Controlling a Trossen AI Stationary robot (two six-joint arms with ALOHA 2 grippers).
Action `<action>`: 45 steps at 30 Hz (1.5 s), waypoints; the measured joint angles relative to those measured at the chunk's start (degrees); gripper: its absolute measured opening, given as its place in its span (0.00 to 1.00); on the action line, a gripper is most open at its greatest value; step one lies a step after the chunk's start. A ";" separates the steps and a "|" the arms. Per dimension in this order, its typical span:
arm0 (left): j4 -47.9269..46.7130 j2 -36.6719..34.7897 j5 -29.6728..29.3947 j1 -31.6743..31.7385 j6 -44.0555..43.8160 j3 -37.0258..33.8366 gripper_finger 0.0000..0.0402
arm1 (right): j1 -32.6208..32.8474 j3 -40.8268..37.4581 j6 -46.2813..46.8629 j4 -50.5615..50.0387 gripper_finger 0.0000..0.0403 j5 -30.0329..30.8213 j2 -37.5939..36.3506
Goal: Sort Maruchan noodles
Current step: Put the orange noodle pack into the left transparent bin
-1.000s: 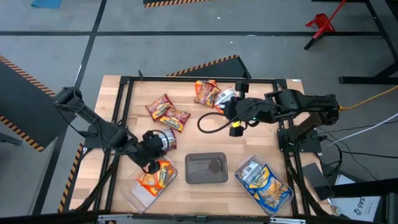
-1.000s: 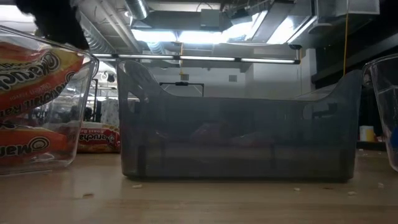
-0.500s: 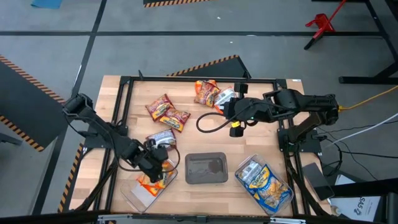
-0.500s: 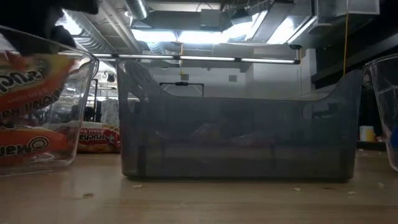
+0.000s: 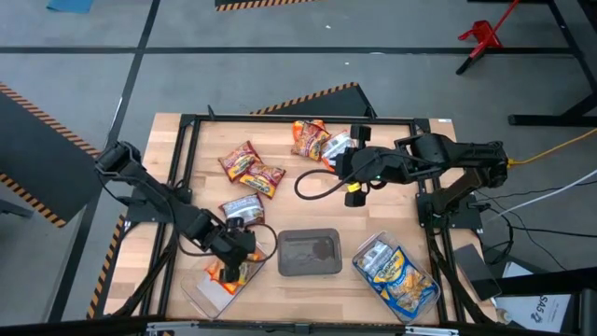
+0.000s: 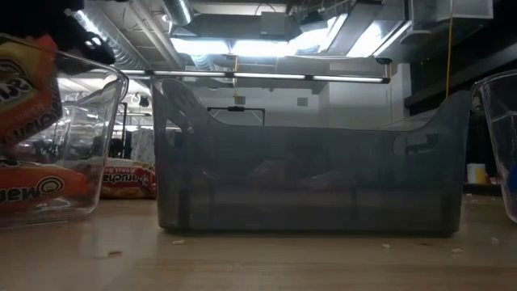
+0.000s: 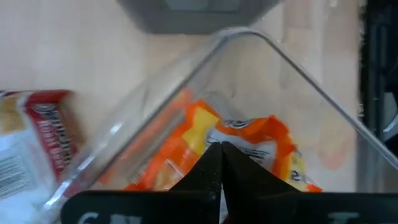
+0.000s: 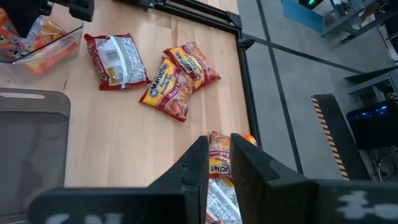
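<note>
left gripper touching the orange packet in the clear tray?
Touching. Left wrist view: the left gripper, fingers shut, pinches the orange packet's edge inside the clear tray.

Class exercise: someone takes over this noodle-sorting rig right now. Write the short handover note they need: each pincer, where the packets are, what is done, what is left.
Left pincer: shut on an orange packet, over the clear tray at the table's front left.
Right pincer: at the far side, its fingers slightly open.
Done: orange packets in the left tray, blue packets in the right tray.
Left: two red packets on the table, another red one near the left tray, the far pile. Grey middle bin: contents unclear.
</note>
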 joint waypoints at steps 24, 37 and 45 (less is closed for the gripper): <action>-24.22 -0.02 -4.95 -13.10 -31.86 7.92 0.00 | 0.00 -2.86 -1.55 0.41 0.12 0.02 0.04; -15.45 -0.02 -7.62 -5.73 -18.22 -1.98 0.00 | 0.00 -2.84 -1.45 0.59 0.12 0.00 0.02; -18.01 -1.05 -5.27 -4.11 -13.45 2.66 0.00 | -0.62 -2.84 -1.40 2.58 0.12 -0.27 0.02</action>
